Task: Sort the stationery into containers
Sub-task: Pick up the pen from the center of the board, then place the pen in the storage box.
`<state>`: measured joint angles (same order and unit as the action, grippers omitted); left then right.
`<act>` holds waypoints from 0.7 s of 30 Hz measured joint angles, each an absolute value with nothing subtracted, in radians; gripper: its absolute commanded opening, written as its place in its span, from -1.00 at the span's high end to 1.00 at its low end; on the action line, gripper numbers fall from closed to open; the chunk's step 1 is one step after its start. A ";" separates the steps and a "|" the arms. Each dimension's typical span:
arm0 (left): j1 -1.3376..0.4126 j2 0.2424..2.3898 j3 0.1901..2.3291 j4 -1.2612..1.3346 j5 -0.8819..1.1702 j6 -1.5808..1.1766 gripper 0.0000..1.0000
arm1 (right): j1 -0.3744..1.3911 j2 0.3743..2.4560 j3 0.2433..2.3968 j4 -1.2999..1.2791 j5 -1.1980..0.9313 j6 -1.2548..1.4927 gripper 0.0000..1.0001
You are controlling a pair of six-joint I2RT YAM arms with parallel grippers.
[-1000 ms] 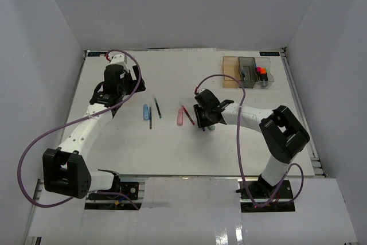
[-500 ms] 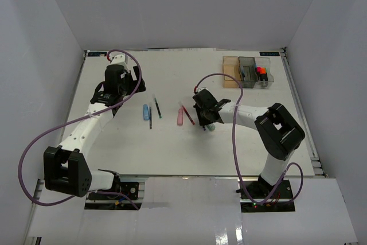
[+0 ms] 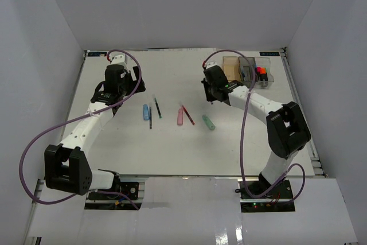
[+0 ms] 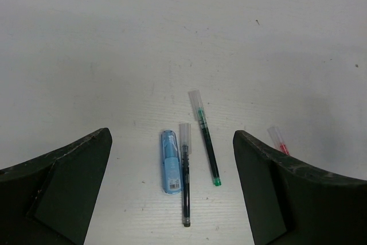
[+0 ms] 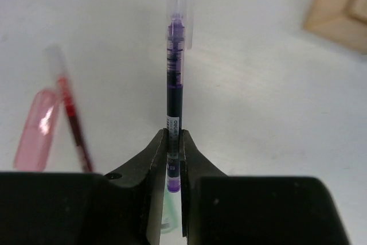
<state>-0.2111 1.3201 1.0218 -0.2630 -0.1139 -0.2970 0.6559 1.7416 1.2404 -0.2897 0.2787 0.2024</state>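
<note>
a: where does the sorting stand?
b: the right pincer [image 5: 173,142] is clenched on the purple pen [image 5: 174,93], gripping it near its tail end, off the worktop [image 3: 172,147] and near the containers [image 3: 248,72]. the left pincer [image 4: 172,142] hangs released above a blue stick [image 4: 170,169], a dark pen [image 4: 184,182] and a green pen [image 4: 206,144].
a: what could go wrong?
b: most of the pen juts out past the grip, so it may pivot or slide. its clear cap could also knock a bin wall, the amber bin [image 5: 341,10] being nearest, and the pen could fall outside or into the wrong bin.
a: any writing?
b: a white band on the barrel carries tiny print, too small to read. the blue stick's label is likewise illegible.
</note>
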 measured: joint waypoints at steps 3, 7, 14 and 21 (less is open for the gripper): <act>-0.211 1.320 1.022 -0.263 -0.111 -0.297 -0.96 | 0.531 1.744 1.288 -0.294 0.297 0.159 0.78; -0.211 1.320 1.022 -0.263 -0.110 -0.297 -0.96 | 0.346 1.800 1.407 -0.298 0.303 0.109 0.78; -0.210 1.320 1.022 -0.263 -0.104 -0.297 -0.96 | 0.173 1.983 1.641 -0.297 0.262 0.044 0.74; -0.210 1.320 1.022 -0.263 -0.101 -0.300 -0.96 | 0.106 2.136 1.755 -0.300 0.201 0.023 0.61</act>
<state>-0.2104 1.3205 1.0218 -0.2626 -0.1005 -0.3004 0.1059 2.1365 1.7550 -0.2996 0.2008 0.0235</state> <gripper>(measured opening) 0.979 0.181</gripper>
